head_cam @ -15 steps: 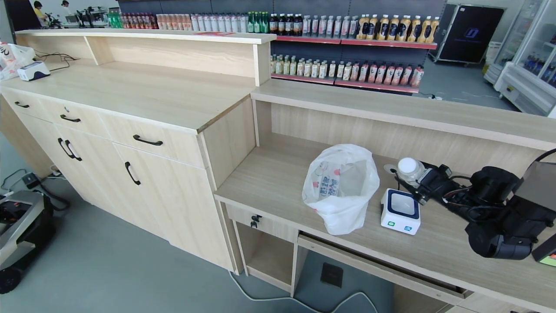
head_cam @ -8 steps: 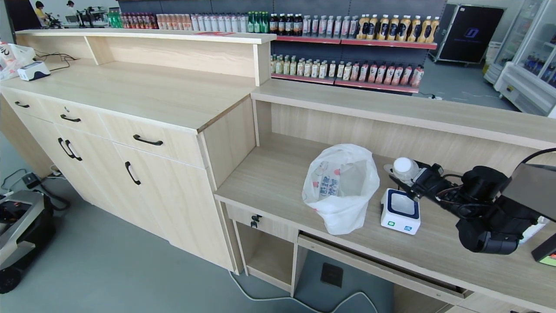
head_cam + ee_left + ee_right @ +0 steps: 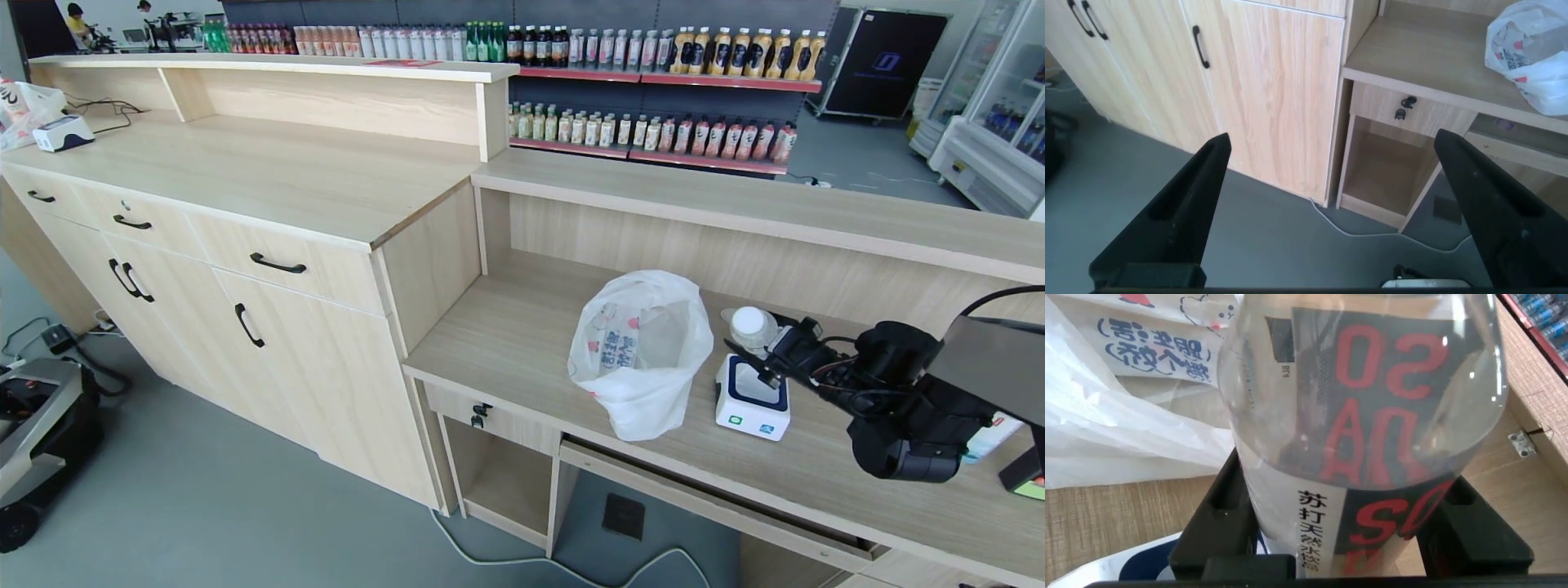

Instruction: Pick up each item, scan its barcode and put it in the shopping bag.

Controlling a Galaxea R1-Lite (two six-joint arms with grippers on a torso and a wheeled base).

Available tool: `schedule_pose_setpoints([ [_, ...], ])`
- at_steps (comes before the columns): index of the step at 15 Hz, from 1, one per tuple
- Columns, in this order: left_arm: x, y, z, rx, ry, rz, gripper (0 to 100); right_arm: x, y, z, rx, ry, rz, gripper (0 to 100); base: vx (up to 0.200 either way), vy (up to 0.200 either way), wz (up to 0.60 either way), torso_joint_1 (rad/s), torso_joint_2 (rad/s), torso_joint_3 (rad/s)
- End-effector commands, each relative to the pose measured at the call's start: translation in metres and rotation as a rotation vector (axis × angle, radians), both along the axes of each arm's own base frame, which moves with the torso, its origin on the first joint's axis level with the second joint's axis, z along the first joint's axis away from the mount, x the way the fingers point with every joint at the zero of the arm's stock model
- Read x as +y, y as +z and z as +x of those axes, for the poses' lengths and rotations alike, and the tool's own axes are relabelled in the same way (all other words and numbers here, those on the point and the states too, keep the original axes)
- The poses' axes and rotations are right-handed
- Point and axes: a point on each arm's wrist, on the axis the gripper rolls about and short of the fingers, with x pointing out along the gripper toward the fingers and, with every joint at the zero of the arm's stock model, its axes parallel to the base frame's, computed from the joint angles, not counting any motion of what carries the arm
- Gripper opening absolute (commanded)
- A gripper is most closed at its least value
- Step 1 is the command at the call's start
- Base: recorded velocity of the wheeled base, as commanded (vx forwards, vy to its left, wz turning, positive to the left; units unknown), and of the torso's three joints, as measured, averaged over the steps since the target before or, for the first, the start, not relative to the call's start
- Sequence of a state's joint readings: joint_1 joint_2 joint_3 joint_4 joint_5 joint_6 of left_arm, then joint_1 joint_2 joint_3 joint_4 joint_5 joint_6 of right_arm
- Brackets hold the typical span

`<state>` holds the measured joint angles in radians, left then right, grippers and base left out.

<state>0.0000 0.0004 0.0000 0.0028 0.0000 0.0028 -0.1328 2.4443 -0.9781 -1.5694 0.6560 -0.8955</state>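
A clear soda bottle (image 3: 753,325) with a white cap and a red-and-black label (image 3: 1364,416) stands roughly upright in my right gripper (image 3: 766,345), which is shut on it. It hangs just above the white barcode scanner (image 3: 753,400), whose corner (image 3: 1143,567) shows below the bottle. The white plastic shopping bag (image 3: 641,351) stands open right beside the scanner on the low desk; the bag (image 3: 1118,416) lies just past the bottle. My left gripper (image 3: 1331,212) hangs open over the grey floor in front of the cabinets, with the bag (image 3: 1531,49) far off.
A raised wooden ledge (image 3: 735,204) runs behind the desk. A white item (image 3: 992,433) and a dark device (image 3: 1030,478) sit at the desk's right end. The higher counter (image 3: 245,171) to the left carries a second scanner (image 3: 61,132).
My right arm has carried the bottle leftward and slightly forward, from behind the scanner to over its back edge, closer to the bag. The bag and scanner have not moved.
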Motion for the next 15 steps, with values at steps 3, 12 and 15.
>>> schedule_pose_setpoints([
  [3,0.000,0.000,0.000,0.000,0.000,-0.001,100,0.003,-0.002,0.003,-0.004,0.011,-0.001,0,0.000,0.000,0.00,0.000,0.00,0.000],
  [12,0.000,0.000,0.000,0.000,0.000,-0.001,100,0.014,-0.014,0.011,0.004,0.041,0.001,0,0.000,0.000,0.00,0.000,0.00,0.000],
  [15,0.000,0.000,0.000,0.000,0.000,-0.001,100,0.016,-0.017,0.012,0.005,0.046,0.000,0,0.000,0.000,0.00,0.000,0.00,0.000],
])
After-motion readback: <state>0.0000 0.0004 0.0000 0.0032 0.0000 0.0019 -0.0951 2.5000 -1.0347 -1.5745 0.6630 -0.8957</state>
